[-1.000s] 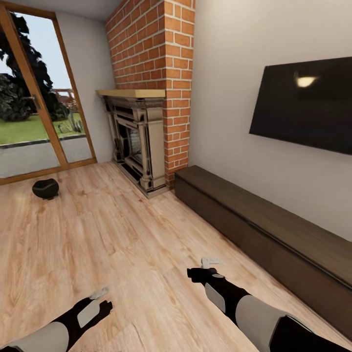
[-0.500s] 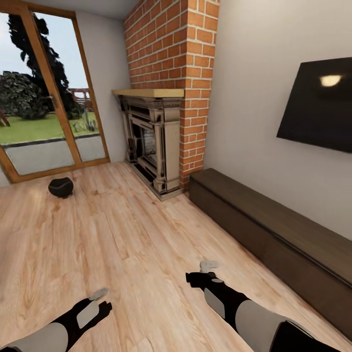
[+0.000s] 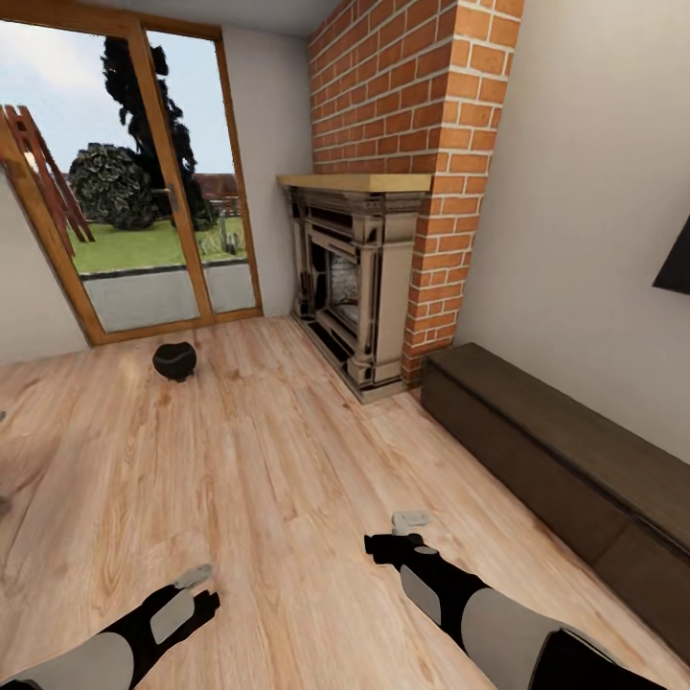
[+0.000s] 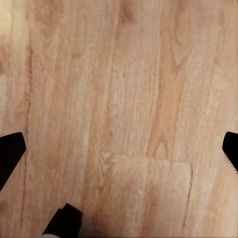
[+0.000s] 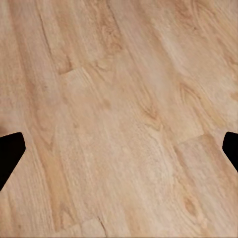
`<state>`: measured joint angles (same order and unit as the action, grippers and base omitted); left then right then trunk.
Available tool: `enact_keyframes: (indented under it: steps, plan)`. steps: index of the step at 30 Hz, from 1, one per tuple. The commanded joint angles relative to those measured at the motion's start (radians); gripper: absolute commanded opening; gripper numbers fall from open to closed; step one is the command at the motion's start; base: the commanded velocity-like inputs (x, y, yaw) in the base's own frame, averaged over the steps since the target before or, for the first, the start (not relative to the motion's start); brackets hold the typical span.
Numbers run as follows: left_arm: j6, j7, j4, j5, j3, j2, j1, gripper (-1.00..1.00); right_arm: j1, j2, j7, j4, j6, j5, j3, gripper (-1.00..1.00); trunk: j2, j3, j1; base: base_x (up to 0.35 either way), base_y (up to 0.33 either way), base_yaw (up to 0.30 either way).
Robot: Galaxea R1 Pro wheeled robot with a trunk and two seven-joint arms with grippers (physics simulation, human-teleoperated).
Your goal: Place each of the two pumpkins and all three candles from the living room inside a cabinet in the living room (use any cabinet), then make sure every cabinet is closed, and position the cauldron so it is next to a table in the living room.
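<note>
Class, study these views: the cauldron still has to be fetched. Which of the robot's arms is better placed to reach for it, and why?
Probably the left. The cauldron stands on the floor far ahead on the left side, nearer the left gripper than the right gripper. Both look open and empty, but the robot must drive closer.

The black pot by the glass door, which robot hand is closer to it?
Left. The left gripper hangs low on the cauldron's side of the floor; the right gripper hangs farther off, toward the cabinet.
</note>
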<state>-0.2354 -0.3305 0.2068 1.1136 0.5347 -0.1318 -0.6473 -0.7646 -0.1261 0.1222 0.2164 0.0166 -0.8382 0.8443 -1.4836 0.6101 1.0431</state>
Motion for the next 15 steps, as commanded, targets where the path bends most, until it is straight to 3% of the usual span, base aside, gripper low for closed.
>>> enact_keyframes:
  steps: [1, 15]
  plan:
    - [-0.005, -0.007, 0.003, 0.006, 0.007, -0.001, 0.0, 1.0, -0.001, 0.0, 0.007, 0.001, 0.002, -0.007, 0.009, 1.0, 0.0, 0.001, 0.001, 0.323, 0.115, 0.276]
    - [-0.005, 0.068, 0.003, 0.006, 0.007, -0.005, 0.001, 1.0, -0.001, 0.0, 0.007, 0.001, 0.002, -0.007, 0.01, 1.0, 0.0, 0.001, 0.001, 0.325, 0.112, 0.276]
